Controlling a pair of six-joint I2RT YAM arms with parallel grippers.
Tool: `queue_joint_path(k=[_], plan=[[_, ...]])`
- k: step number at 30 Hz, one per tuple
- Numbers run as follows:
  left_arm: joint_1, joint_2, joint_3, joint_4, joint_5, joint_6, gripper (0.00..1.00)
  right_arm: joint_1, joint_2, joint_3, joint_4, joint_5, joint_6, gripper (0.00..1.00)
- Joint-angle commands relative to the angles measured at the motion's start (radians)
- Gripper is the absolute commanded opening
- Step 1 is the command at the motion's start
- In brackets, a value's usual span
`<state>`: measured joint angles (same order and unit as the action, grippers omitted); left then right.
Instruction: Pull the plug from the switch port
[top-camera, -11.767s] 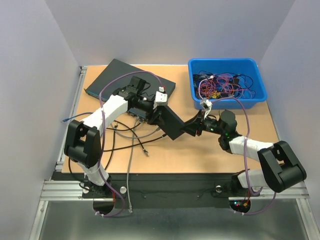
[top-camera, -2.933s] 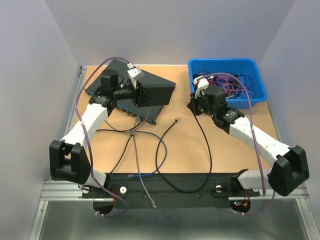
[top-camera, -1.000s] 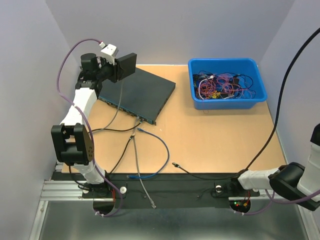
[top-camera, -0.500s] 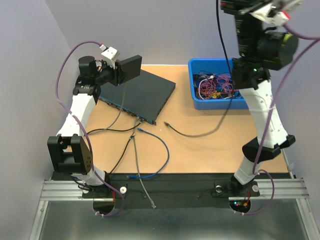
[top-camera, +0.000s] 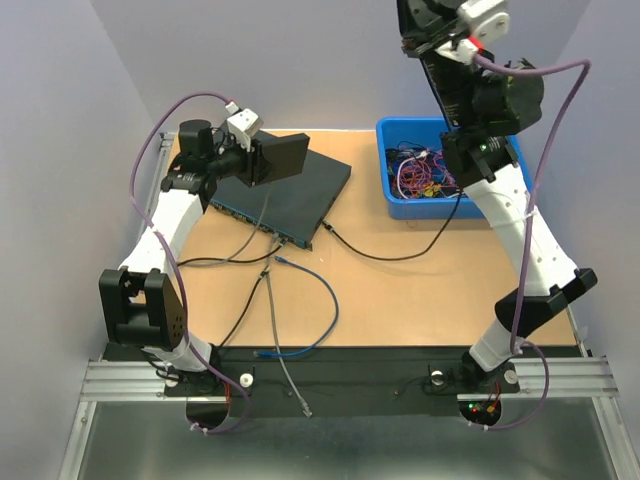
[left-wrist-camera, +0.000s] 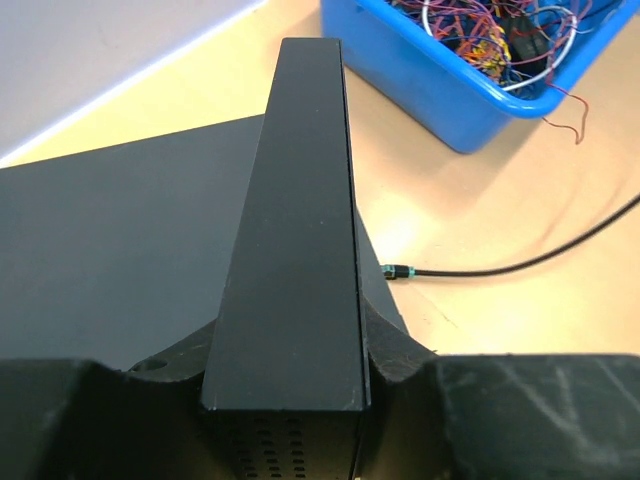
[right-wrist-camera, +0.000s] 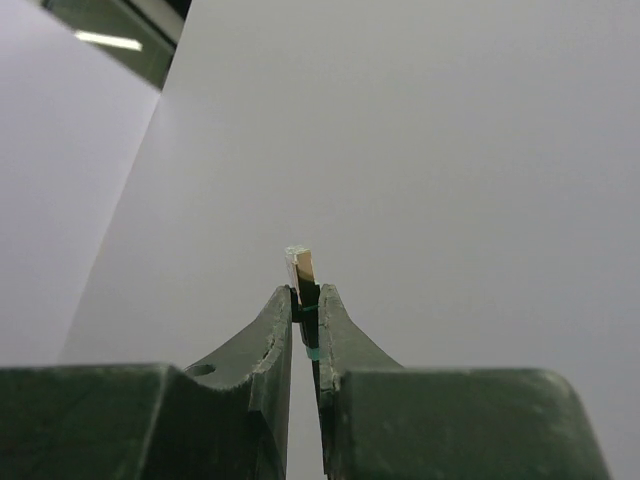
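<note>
The right fingers (right-wrist-camera: 278, 330), raised high over the blue plastic bin (top-camera: 398, 207), are pinching the clear plug (right-wrist-camera: 303, 264) of the thin black cable (top-camera: 400, 252) upright, well apart from the flat black network switch (top-camera: 315, 185) lying below to their left. The left fingers (top-camera: 252, 160), nearer the switch, are clamping a flat black panel (top-camera: 282, 157) over it.

My left arm (top-camera: 172, 218) and right arm (top-camera: 522, 228) had white links between black joint housings. A purple cable (top-camera: 200, 97) looped along each. A white camera block (top-camera: 243, 122) sat at each wrist. My right fingers (right-wrist-camera: 270, 362) were dark green.
</note>
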<state>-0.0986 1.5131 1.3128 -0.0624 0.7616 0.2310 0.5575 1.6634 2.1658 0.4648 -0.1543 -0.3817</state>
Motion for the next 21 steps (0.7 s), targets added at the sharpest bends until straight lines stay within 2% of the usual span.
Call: queue_joint_path(k=[1, 5, 6, 8, 10, 13, 15, 21], plan=[[-0.018, -0.08, 0.006, 0.087, 0.054, 0.014, 0.0, -0.001, -0.04, -0.112, -0.194, -0.024, -0.091, 0.0], [-0.027, -0.083, -0.009, 0.085, 0.056, 0.022, 0.0, -0.001, -0.135, -0.328, -0.3, -0.121, 0.019, 0.0], [-0.029, -0.085, -0.01, 0.087, 0.054, 0.025, 0.0, -0.001, -0.189, -0.444, -0.307, -0.14, 0.106, 0.0], [-0.029, -0.083, -0.014, 0.087, 0.05, 0.027, 0.0, 0.001, -0.243, -0.558, -0.317, -0.178, 0.217, 0.01], [-0.029, -0.083, -0.014, 0.087, 0.036, 0.03, 0.0, 0.001, -0.313, -0.743, -0.318, -0.177, 0.28, 0.0], [-0.029, -0.08, -0.012, 0.087, 0.03, 0.03, 0.0, 0.001, -0.353, -0.935, -0.348, -0.139, 0.378, 0.01], [-0.029, -0.077, -0.014, 0.087, 0.031, 0.03, 0.0, 0.002, -0.358, -0.995, -0.374, -0.117, 0.473, 0.0], [-0.027, -0.074, -0.018, 0.093, 0.039, 0.019, 0.0, 0.005, -0.291, -1.113, -0.512, -0.079, 0.569, 0.0]])
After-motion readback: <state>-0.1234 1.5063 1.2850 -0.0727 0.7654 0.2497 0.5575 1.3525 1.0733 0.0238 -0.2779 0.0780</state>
